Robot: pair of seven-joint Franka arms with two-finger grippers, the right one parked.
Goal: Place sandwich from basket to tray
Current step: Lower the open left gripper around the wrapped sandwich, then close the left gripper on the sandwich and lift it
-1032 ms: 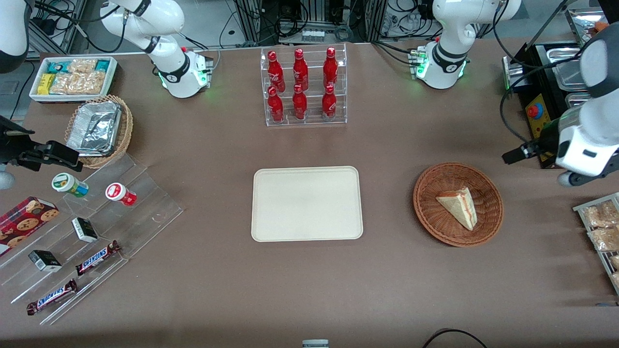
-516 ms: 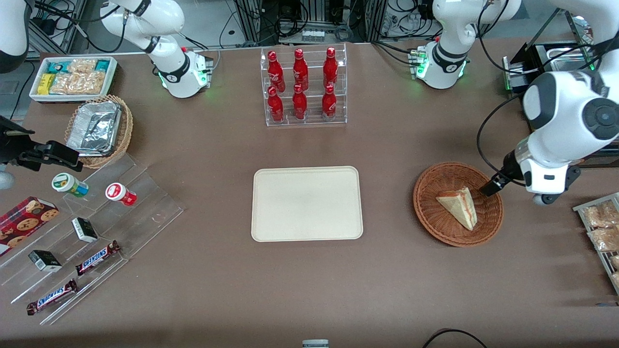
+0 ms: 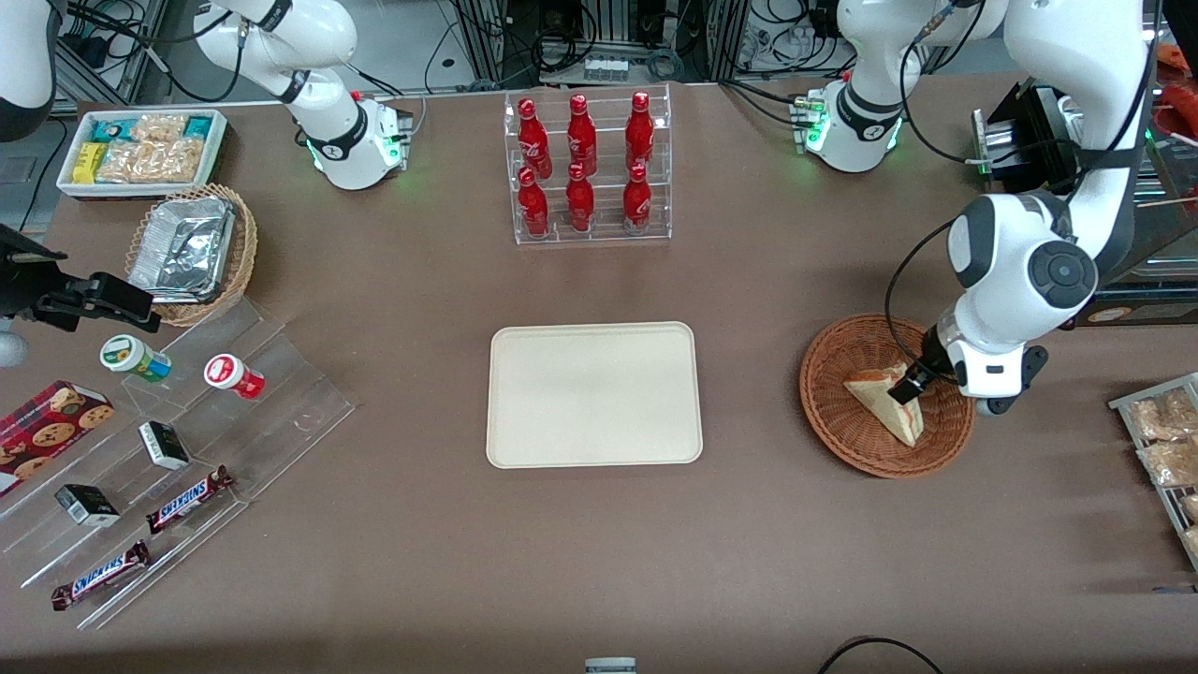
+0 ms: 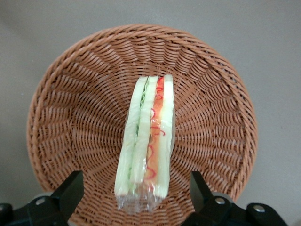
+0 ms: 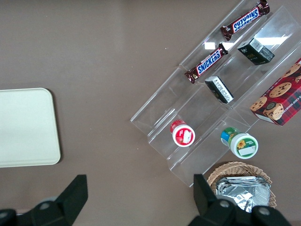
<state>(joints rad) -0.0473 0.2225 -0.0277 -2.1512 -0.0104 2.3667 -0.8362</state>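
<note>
Reach step judged in hand: the gripper [image 4: 136, 193] is held open over the sandwich [image 3: 887, 402] in the basket [image 3: 833, 426], nothing gripped. Next, lowering astride the wedge and closing is called for, then carriage to the tray [image 3: 593, 393].

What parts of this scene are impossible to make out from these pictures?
- Front view: the gripper covers part of the sandwich in the basket.
- Left wrist view: the basket's rim and the open finger bases are cut off.
- Right wrist view: the tray is cut off.
</note>
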